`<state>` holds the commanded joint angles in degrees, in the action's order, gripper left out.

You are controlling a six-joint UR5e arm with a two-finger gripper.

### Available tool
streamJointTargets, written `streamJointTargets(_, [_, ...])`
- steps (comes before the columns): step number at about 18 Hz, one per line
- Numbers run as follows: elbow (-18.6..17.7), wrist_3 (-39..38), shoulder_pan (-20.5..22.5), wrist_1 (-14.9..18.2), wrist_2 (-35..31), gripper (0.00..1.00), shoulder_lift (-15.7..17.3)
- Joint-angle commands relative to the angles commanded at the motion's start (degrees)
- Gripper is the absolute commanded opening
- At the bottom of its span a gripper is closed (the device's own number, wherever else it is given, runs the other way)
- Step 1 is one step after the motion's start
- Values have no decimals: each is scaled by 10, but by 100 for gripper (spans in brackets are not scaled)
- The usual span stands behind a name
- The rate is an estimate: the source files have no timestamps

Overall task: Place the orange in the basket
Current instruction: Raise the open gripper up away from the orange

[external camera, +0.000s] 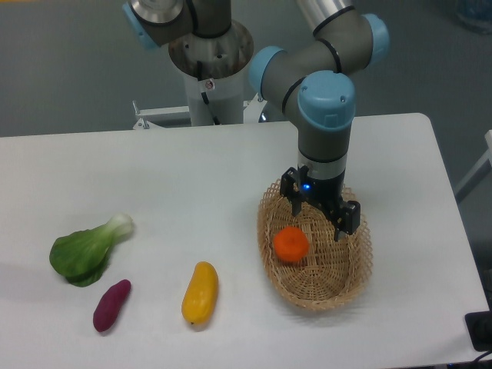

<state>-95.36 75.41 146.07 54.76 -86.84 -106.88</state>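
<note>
The orange (291,244) is a small round bright fruit lying inside the basket (347,279), toward its left side. The basket is a shallow oval of pale woven wicker at the table's right centre. My gripper (320,208) hangs above the basket's far half, up and to the right of the orange and clear of it. Its two dark fingers are spread apart with nothing between them.
On the left lie a green leafy bok choy (87,249), a purple sweet potato (111,305) and an elongated yellow-orange fruit (201,293). The white table's right edge (453,231) is close to the basket. The robot base (210,54) stands behind the table.
</note>
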Motion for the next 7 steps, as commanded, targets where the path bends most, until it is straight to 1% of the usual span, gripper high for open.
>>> streamJointTargets(3, [0,17,2,0,0,100,4])
streamJointTargets(7, [0,18,3,0,0,100,6])
